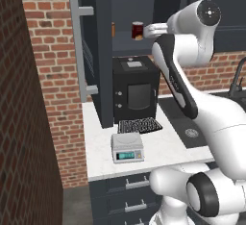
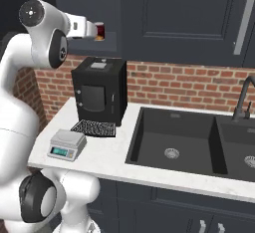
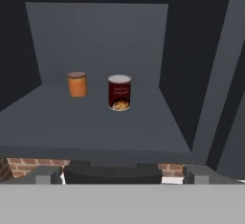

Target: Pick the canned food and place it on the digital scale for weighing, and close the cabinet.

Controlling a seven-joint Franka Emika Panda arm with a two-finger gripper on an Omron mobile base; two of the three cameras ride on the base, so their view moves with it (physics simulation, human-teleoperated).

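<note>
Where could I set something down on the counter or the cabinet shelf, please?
Bare counter lies between the scale and the sink. It is crowded by the black box and ribbed mat. On the shelf, there is room right of the can; the orange jar stands to its left.

One can, one orange jar, one scale, one black box, one mat, two sink basins.

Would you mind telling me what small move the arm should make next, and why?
Probably ease the pincer straight forward into the open cabinet. Its jaws stand wide open and short of the shelf, and the canned food stands upright almost dead ahead, apart from the orange jar to its left, so an advance should bracket the can alone.
</note>
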